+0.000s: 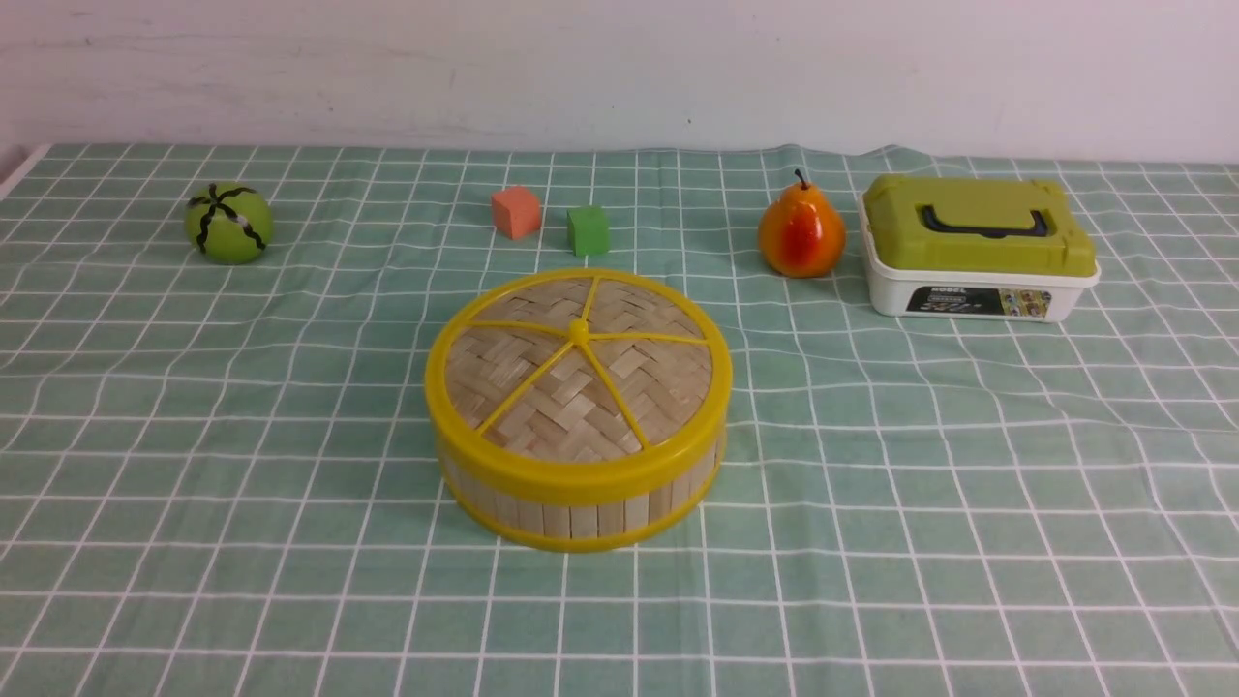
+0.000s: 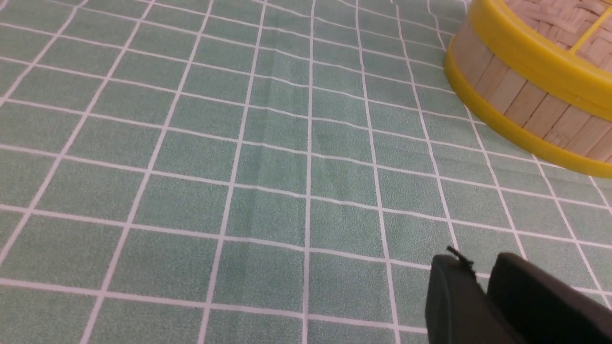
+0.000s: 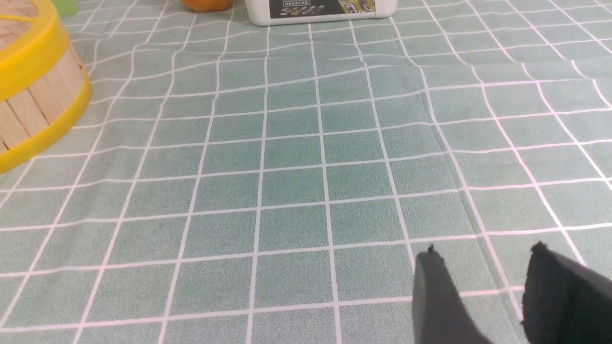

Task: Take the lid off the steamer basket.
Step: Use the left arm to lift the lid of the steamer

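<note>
The steamer basket (image 1: 581, 518), with a bamboo-slat wall and yellow rings, stands in the middle of the green checked cloth. The woven lid (image 1: 579, 363), with yellow rim, spokes and centre knob, sits closed on top of it. Neither gripper shows in the front view. In the left wrist view my left gripper (image 2: 478, 260) is slightly open and empty above bare cloth, well apart from the basket (image 2: 521, 102). In the right wrist view my right gripper (image 3: 484, 253) is open and empty above bare cloth, far from the basket (image 3: 33, 110).
At the back stand a green striped ball (image 1: 228, 223), an orange cube (image 1: 515, 212), a green cube (image 1: 588, 230), a pear (image 1: 800, 234) and a white box with a green handled lid (image 1: 978, 250). The cloth is wrinkled.
</note>
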Motion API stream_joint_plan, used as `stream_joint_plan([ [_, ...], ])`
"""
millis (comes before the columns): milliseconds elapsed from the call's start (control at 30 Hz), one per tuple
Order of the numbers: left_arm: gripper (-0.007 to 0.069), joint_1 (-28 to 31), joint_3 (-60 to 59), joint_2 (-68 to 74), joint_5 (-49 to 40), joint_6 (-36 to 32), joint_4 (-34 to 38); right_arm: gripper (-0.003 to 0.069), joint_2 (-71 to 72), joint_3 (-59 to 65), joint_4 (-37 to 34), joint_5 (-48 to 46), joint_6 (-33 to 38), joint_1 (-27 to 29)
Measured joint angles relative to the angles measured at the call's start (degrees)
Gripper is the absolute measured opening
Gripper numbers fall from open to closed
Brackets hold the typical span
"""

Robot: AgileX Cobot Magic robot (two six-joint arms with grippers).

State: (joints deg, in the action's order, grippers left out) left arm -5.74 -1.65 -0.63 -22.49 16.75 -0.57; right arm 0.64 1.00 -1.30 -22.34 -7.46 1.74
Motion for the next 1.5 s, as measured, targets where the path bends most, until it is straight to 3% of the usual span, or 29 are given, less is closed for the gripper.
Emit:
stream_joint_plan([
  [133, 0.0111, 0.0, 0.0, 0.0, 1.4, -0.1, -0.6, 0.0241, 0.0, 0.0, 0.0, 0.0, 0.0, 0.0],
  [233, 0.0113, 0.0, 0.0, 0.0, 5.3, 7.6, 10.9, 0.0241, 0.0, 0.0, 0.0, 0.0, 0.0, 0.0],
  [267, 0.0113, 0.0, 0.0, 0.0, 5.4, 7.6, 10.9, 0.0241, 0.0, 0.0, 0.0, 0.0, 0.0, 0.0],
  [433, 0.0120, 0.0, 0.0, 0.0, 6.6, 24.8, 38.3, 0.0241, 0.0, 0.0, 0.0, 0.0, 0.0, 0.0],
  [667, 0.0126, 0.0, 0.0, 0.0, 9.5, 28.4, 53.0, 0.0241, 0.0, 0.0, 0.0, 0.0, 0.0, 0.0],
  [767, 0.0125, 0.0, 0.0, 0.0, 10.8, 27.7, 53.9, 0.0241, 0.0, 0.0, 0.0, 0.0, 0.0, 0.0],
  [967, -0.0001, 0.0, 6.0, 0.0, 11.3, 12.7, 54.6, 0.0241, 0.0, 0.0, 0.0, 0.0, 0.0, 0.0],
  [1100, -0.0013, 0.0, 15.1, 4.5, 8.0, 1.9, 53.6, 0.0241, 0.0, 0.0, 0.0, 0.0, 0.0, 0.0],
  [1167, -0.0013, 0.0, 18.8, 8.8, 5.9, -0.4, 52.3, 0.0241, 0.0, 0.0, 0.0, 0.0, 0.0, 0.0],
  [1400, -0.0013, 0.0, 38.2, 38.3, -15.6, -4.6, 34.2, 0.0241, 0.0, 0.0, 0.0, 0.0, 0.0, 0.0],
  [1500, -0.0013, 0.0, 54.1, 54.3, -28.4, -4.8, 22.0, 0.0241, 0.0, 0.0, 0.0, 0.0, 0.0, 0.0],
])
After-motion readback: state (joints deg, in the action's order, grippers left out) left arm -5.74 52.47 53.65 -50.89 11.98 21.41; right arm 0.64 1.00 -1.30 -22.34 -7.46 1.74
